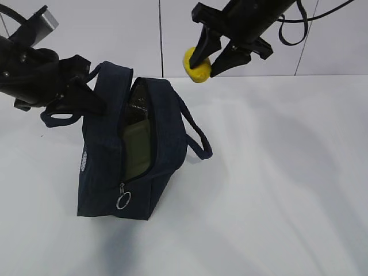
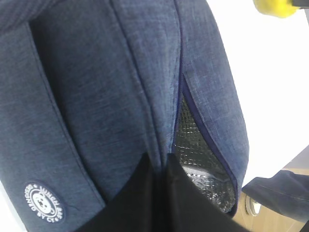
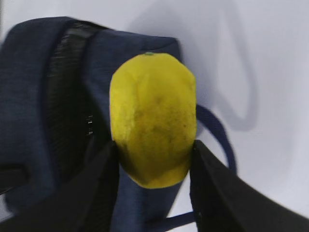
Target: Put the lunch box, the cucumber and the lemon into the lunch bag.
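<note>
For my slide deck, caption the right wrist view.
Right hand grips a bumpy yellow oval lemon above the open dark navy fabric lunch bag.

Dark navy lunch bag (image 1: 109, 172) with silver lining, white round logo (image 2: 44, 203), bright yellow lemon (image 3: 152, 121), black tool (image 1: 211, 58)

Lemon in the air, lunch bag held open

Right tool (image 1: 211, 62) has the lemon (image 1: 197, 66) pinched above the tabletop's (image 1: 276, 184) back edge; left tool (image 1: 95, 100) grips the navy lunch bag's (image 1: 138, 190) flap, zipper ring (image 1: 123, 200) dangling at the front.

Left pincer (image 1: 86, 95) pinched, right pincer (image 1: 210, 60) half-spread.
</note>
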Robot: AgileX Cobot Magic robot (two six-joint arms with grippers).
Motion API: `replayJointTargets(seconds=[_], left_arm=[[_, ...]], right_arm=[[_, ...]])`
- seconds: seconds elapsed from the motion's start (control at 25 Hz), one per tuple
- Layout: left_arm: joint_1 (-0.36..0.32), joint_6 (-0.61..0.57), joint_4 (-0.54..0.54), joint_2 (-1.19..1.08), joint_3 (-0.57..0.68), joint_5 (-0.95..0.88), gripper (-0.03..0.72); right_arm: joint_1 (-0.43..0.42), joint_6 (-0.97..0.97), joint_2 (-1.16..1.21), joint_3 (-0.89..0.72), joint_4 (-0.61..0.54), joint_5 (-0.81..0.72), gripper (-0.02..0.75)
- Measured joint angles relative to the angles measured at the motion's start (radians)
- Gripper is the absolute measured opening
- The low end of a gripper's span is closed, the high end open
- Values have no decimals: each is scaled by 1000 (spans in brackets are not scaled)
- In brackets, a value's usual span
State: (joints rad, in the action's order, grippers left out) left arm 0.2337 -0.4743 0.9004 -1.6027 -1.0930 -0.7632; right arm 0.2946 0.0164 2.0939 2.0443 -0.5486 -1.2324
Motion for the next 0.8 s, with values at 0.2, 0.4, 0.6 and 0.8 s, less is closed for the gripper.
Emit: replayJointTargets(seconds=[0.2, 0.4, 0.6, 0.8], left_arm=[[0, 0, 0, 0, 0, 0, -1], [0, 0, 0, 0, 0, -1, -1], [0, 0, 6, 0, 0, -2, -1], [0, 0, 10, 0, 0, -5, -1]], right_arm=[[31, -58, 0, 0, -89, 0, 346], [78, -75, 0, 0, -99, -1, 346], [106, -78, 2, 0, -104, -1, 346], [139, -91, 19, 0, -121, -1, 346]])
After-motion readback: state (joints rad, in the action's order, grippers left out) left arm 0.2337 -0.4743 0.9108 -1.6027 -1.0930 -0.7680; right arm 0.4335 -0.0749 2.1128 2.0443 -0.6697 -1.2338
